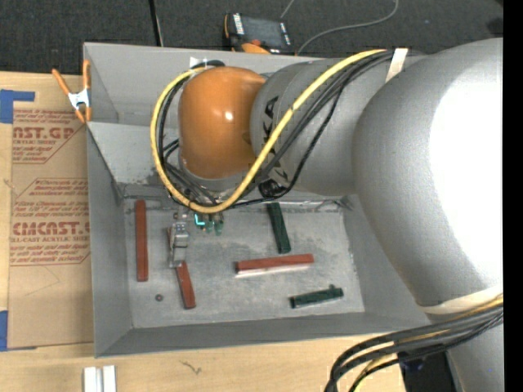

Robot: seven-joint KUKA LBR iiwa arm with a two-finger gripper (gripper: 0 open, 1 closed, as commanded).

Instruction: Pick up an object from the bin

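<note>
Camera view, looking down into the grey metal bin. The arm comes in from the right and covers the far-right part of the bin. Its orange wrist cover sits over the far-left part of the floor, with yellow and black cables looped round it. On the near side of the cover a small metal tool end hangs down toward the floor, and the jaws are there. I cannot tell whether they are open or closed. Nearest item is a short red-brown bar, flat on the floor in the near-left area and tilted, its far end just beside the metal tool end; contact cannot be judged. A long red-brown bar lies left of it, running near to far along the left wall, apart from the short one. A red bar with a pale edge lies mid-floor, running left to right. A dark green bar lies just beyond it, running near to far, its far end at the arm. A second dark green bar lies near-right, almost left to right. A small dark speck sits left of the short bar.
</note>
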